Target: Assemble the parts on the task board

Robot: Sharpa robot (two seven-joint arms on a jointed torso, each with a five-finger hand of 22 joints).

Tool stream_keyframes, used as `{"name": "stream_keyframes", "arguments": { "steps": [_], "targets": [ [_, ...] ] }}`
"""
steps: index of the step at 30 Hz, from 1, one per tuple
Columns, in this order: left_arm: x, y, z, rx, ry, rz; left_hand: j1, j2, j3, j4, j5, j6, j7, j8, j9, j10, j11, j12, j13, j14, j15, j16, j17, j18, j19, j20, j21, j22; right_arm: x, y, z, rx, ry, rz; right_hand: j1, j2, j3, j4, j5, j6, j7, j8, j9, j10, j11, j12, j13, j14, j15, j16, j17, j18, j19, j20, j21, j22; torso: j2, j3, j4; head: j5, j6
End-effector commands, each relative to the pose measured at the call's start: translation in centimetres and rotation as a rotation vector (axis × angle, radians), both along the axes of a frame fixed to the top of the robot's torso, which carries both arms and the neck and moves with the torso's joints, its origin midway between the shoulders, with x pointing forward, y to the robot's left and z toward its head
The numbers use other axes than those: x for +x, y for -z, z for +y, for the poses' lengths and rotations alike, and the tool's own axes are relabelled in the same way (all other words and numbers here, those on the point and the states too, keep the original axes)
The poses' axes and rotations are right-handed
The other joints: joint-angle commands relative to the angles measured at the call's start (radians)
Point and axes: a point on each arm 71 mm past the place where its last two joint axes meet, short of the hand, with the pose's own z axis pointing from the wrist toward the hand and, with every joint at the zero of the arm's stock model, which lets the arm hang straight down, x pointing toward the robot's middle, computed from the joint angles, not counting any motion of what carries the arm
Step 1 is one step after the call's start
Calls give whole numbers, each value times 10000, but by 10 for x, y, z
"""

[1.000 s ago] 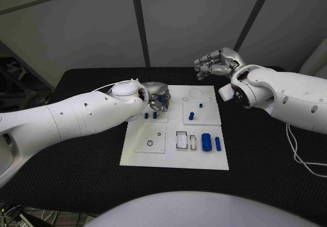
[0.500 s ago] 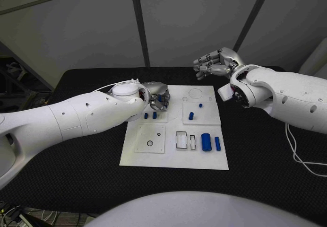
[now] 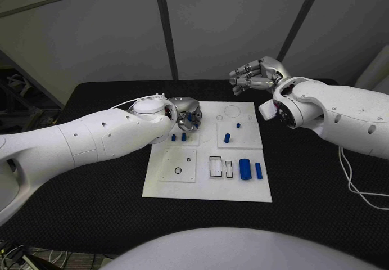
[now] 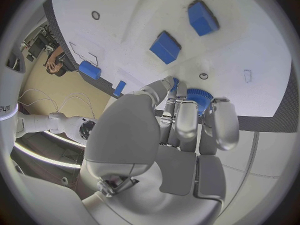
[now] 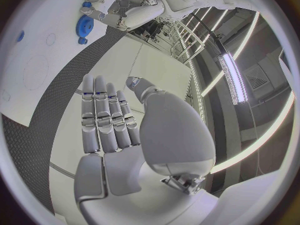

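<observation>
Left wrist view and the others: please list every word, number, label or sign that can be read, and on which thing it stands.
"sha": partial dark letters, upside down, cut off, on the robot's own white part at the rim of the left wrist view.
White rectangular task board: outlines only, no readable text.
Blue plastic parts: no markings.

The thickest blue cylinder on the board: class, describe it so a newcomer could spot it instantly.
Start at the white task board mid-table, then its near right area beside two small rectangular frames. There lies the blue cylinder, lengthwise toward the robot. It is clearly fatter than the slim blue peg at its right.
</observation>
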Motion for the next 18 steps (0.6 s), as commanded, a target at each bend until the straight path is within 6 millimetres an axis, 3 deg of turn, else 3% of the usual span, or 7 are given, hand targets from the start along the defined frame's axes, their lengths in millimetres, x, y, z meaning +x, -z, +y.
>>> {"name": "stream_keyframes", "arguments": {
  "steps": [1,9,18],
  "targets": [
    [-1,-2,0,-188,213,-244,-53,-80,156,-51,-20,138,15,-86,-23,173,12,-135,-40,155,12,66,-23,-57,91,11,61,1120,0,-1,1,48,-101,-23,-44,-15,50,23,54,-81,19,50,14,-68,16,29,-12,-26,-18,-28,8,45,-39,38,-23,15,-9,-5,10,-22,0],
    [-3,-7,10,-487,92,-474,-156,-125,359,-151,-31,286,39,-144,-55,414,3,-334,-82,151,13,107,-63,-63,108,12,96,1165,0,-1,0,40,-81,-24,-44,-15,50,23,54,-81,19,50,14,-68,16,29,-12,-26,-18,-28,8,45,-39,38,-23,15,-9,-15,14,-17,0],
    [0,-27,18,-1042,-130,-899,-209,-145,418,-190,-42,364,44,-161,-64,519,-4,-413,-91,148,9,123,-82,-67,117,10,112,1185,0,-1,-1,28,-61,-15,-44,-15,50,23,54,-81,19,50,14,-68,16,29,-12,-26,-18,-28,8,45,-39,38,-23,15,-6,-7,10,13,0]
  ]
}}
